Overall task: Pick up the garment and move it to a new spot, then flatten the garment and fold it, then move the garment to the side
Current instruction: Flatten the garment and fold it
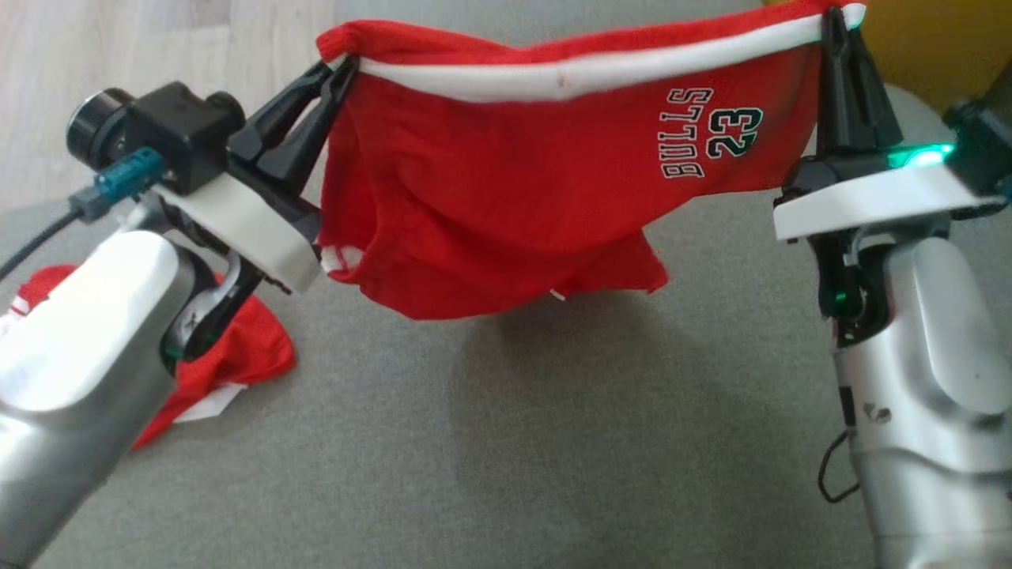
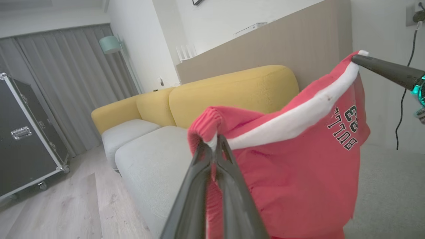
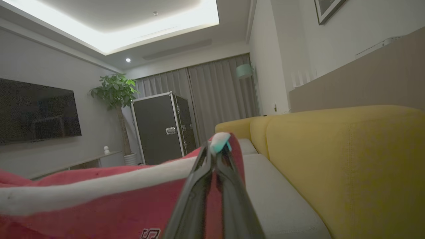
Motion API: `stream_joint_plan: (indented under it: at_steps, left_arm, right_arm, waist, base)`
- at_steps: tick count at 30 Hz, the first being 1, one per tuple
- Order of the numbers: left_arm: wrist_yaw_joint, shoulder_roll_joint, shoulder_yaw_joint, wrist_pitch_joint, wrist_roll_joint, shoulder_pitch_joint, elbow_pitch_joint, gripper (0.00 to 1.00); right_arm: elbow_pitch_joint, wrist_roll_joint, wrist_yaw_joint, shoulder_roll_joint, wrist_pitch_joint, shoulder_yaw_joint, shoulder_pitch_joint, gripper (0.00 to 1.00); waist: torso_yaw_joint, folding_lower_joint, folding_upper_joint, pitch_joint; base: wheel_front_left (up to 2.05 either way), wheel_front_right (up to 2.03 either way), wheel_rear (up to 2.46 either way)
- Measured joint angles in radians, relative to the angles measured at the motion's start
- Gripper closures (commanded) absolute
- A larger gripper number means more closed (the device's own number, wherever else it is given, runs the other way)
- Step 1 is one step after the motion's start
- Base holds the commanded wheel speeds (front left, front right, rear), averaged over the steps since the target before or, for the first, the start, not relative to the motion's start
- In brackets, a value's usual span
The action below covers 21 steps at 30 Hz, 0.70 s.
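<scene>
At the far left of the head view, a second red and white cloth (image 1: 237,356) is seen lying crumpled on the grey cushioned surface (image 1: 514,442), partly covered by the left forearm. Just to its right, the left pincer (image 1: 341,69) is closed on the left end of the garment (image 1: 490,182), a pair of red shorts with a white band along the top edge. The bunched corner of that edge is pinched between the two dark fingers.

The garment is held in the air, stretched between the two pincers. Its upper edge sags slightly in the middle, and its lower part hangs in loose folds, apparently clear of the grey surface, where a shadow is cast beneath it. Toward the right of the fabric, the lettering (image 1: 708,130) "BULLS 23" is printed, turned sideways. At the right end, the white band is gripped by the right pincer (image 1: 832,22), whose upward-pointing fingers are shut tight on the cloth. A green light is lit at its base.

In the left wrist view, a black flight case (image 2: 23,132) on the wooden floor and a yellow-backed sofa (image 2: 232,93) are seen behind the garment. In the right wrist view, a television (image 3: 36,111) and a potted plant (image 3: 113,89) are seen to the left.
</scene>
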<state>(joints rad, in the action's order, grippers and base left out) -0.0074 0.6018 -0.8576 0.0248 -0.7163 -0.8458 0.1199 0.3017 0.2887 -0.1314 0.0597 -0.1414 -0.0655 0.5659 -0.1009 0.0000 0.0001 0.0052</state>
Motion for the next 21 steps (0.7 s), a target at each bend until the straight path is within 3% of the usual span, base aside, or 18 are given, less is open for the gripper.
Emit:
stream_joint_plan:
  at_steps: [3, 8, 16, 21]
  left_arm:
    - [-0.003, 0.0, 0.007, 0.007, -0.004, -0.023, 0.025, 1.0]
    - [-0.049, -0.013, 0.01, 0.002, 0.018, -0.136, 0.157, 1.0]
    - [-0.093, -0.11, 0.054, -0.109, 0.074, -0.463, 0.415, 1.0]
    - [-0.099, -0.18, 0.061, -0.225, 0.12, -0.577, 0.559, 1.0]
  right_arm:
    - [0.041, 0.002, 0.0, 0.0, 0.042, 0.002, 0.042, 1.0]
    - [0.195, -0.008, 0.0, 0.002, 0.054, -0.015, 0.241, 1.0]
    - [0.479, -0.008, 0.0, 0.002, -0.078, 0.028, 0.681, 1.0]
    - [0.574, -0.065, 0.0, 0.002, -0.11, 0.078, 0.777, 1.0]
  waist:
    - [-0.002, 0.0, 0.0, 0.039]
    - [-0.011, 0.0001, 0.0, 0.129]
    - [-0.031, 0.0006, -0.0001, 0.294]
    - [-0.048, 0.0003, -0.0001, 0.351]
  base:
    - [0.0, 0.0, 0.0]
    - [0.0, 0.0, 0.0]
    - [0.0, 0.0, 0.0]
    - [0.0, 0.0, 0.0]
